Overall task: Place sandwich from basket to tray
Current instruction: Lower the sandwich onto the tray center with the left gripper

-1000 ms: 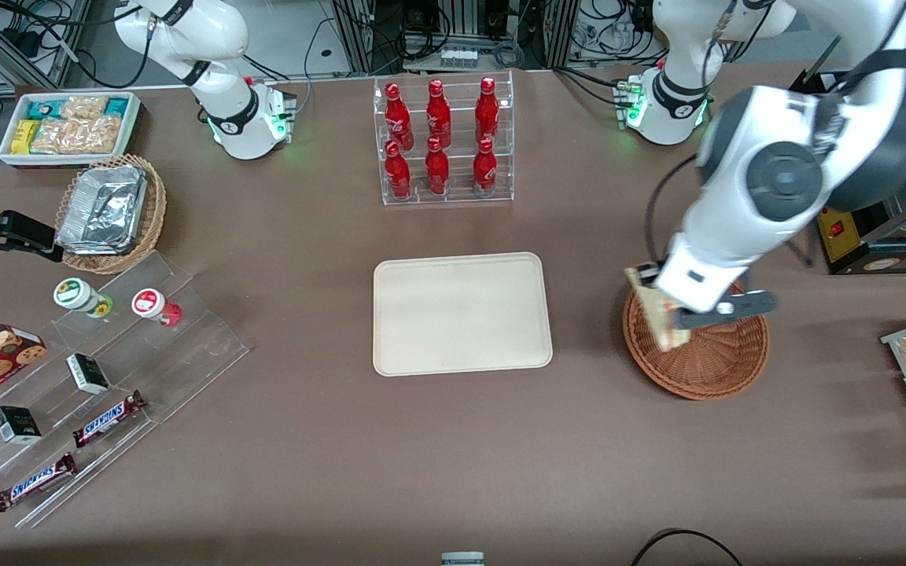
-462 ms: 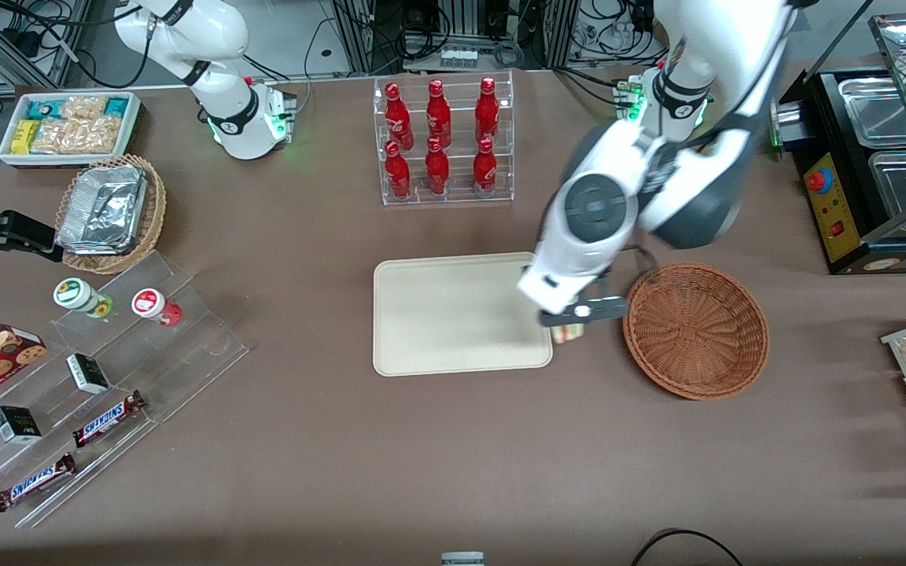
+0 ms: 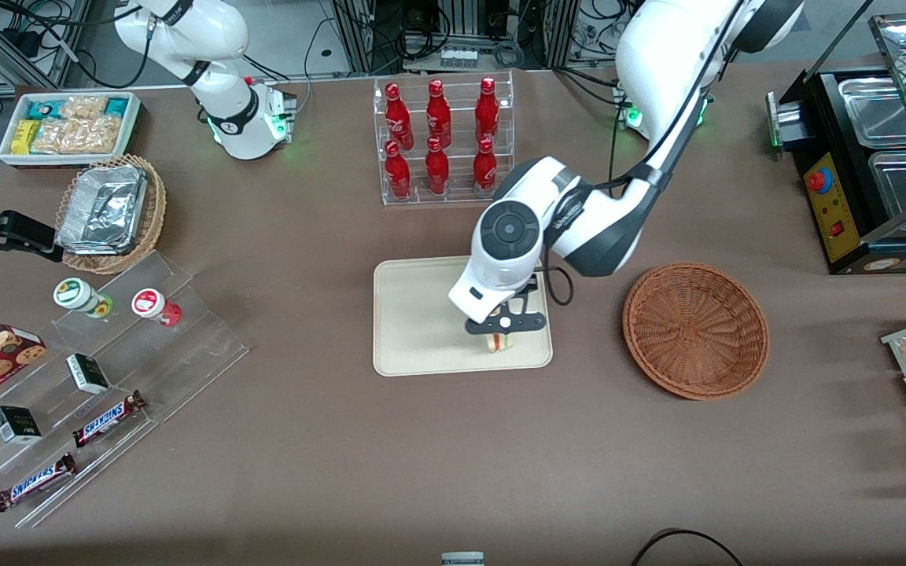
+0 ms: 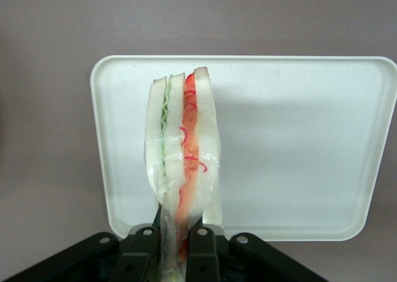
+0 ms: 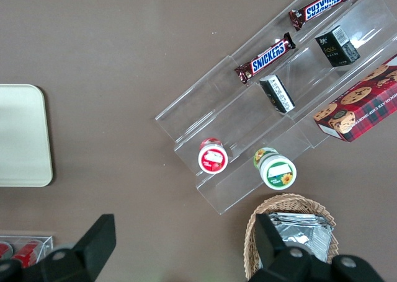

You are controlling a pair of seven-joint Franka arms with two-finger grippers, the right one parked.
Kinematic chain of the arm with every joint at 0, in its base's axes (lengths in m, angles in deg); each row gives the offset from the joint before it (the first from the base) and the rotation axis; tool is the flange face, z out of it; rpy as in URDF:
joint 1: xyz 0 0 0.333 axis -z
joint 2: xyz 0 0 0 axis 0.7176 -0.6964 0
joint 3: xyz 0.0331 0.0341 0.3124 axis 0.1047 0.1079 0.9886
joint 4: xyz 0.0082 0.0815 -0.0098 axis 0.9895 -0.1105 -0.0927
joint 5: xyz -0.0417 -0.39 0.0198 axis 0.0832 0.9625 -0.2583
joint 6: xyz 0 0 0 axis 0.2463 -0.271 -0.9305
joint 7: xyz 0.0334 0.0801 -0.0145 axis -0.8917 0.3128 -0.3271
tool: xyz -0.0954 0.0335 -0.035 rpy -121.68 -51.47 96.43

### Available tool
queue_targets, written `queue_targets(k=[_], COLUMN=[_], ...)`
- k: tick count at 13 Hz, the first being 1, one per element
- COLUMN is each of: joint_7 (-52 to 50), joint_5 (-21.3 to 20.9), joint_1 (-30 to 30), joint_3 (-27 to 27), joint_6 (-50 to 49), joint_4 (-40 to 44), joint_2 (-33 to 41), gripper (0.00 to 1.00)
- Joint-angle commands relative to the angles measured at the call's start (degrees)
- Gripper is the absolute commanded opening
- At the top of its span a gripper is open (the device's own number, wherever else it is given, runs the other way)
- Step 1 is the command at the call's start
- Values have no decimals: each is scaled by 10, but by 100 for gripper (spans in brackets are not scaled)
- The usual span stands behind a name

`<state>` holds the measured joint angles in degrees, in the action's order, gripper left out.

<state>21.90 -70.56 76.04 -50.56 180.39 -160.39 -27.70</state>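
My left gripper (image 3: 502, 332) hangs over the cream tray (image 3: 421, 314), near the corner closest to the front camera and the basket. It is shut on the sandwich (image 3: 499, 342), a wrapped wedge of white bread with red and green filling. In the left wrist view the sandwich (image 4: 181, 158) sticks out from between the black fingers (image 4: 201, 251) of the gripper (image 4: 175, 248), with the tray (image 4: 298, 139) under it. The reddish-brown wicker basket (image 3: 695, 329) stands beside the tray, toward the working arm's end, with nothing in it.
A clear rack of red bottles (image 3: 442, 141) stands farther from the front camera than the tray. Toward the parked arm's end lie a tan basket with foil containers (image 3: 109, 211), a white snack bin (image 3: 68, 126) and an acrylic stand with snacks (image 3: 99, 377). A black appliance (image 3: 870, 157) flanks the basket.
The gripper has carried the sandwich down from above the basket, across the gap and over the tray. The basket now stands empty.
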Motion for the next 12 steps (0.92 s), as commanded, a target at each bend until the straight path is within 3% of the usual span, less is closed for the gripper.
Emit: queue_targets(k=[1,7,12], joint_7=[-9,-2,-7], joint_5=[12,0,-2], joint_1=[26,59,74], joint_3=[5,6,8], joint_6=[34,135,142], joint_4=[18,-34,-73], joint_2=[-26,-50,-49], gripper=[0,0,0])
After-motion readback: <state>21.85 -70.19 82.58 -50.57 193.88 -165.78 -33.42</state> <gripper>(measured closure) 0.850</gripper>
